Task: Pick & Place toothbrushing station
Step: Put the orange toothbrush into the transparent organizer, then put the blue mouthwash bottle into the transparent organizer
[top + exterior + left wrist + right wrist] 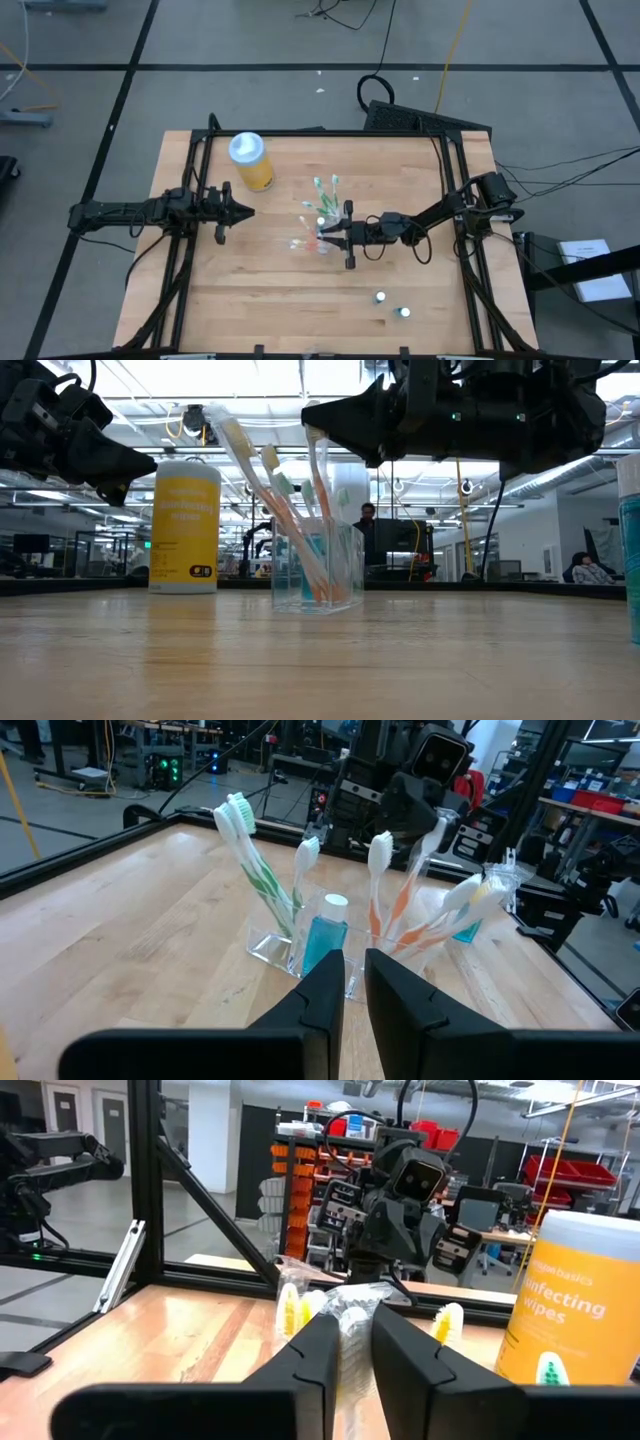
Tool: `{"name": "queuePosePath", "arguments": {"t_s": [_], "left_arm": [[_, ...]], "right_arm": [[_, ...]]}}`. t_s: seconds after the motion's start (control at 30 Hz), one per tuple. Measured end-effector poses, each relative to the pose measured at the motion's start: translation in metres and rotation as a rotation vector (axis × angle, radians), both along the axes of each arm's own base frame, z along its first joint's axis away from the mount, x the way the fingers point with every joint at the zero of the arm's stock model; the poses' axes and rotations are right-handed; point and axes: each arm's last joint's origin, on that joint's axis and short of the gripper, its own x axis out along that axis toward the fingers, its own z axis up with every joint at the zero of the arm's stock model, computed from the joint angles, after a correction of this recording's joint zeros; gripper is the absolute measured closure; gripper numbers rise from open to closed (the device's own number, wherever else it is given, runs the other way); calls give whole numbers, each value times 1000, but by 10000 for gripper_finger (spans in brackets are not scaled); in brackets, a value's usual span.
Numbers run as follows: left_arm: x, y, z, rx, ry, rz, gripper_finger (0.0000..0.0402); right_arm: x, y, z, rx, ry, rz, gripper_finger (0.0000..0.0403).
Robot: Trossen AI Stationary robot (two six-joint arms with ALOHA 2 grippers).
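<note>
High view: the clear plastic cup stands near the middle of the wooden counter, with green, orange and white toothbrushes fanning out of it, the green ones toward the far edge and the orange ones to the left. The right end effector reaches in from the right edge and sits right at the cup; its fingers look nearly together, but I cannot tell whether they pinch anything. The left end effector hovers well apart from the cup, toward the left edge, pointing at it, with its fingers clenched almost together and holding nothing. In the low view the cup stands upright on the counter with the brushes leaning out of it and a teal tube inside. A yellow bottle with a pale blue lid stands toward the far edge, left of the cup. Two small white-capped tubes stand toward the front edge, a little right of the middle.
</note>
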Motion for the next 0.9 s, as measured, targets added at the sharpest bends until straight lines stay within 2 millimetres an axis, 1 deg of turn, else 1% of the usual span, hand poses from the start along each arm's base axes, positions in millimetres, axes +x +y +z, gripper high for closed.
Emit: {"name": "queuePosePath", "arguments": {"t_s": [0.33, 0.6, 0.77, 0.9], "left_arm": [[0, 0, 0, 0, 0, 0, 353], [0, 0, 0, 0, 0, 0, 353], [0, 0, 0, 0, 0, 0, 353], [0, 0, 0, 0, 0, 0, 353]], "right_arm": [[0, 0, -1, 3, 10, 1, 320], [0, 0, 1, -16, -12, -2, 270], [-1, 1, 6, -58, -35, -3, 241], [-6, 9, 19, -85, -75, 16, 230]]}}
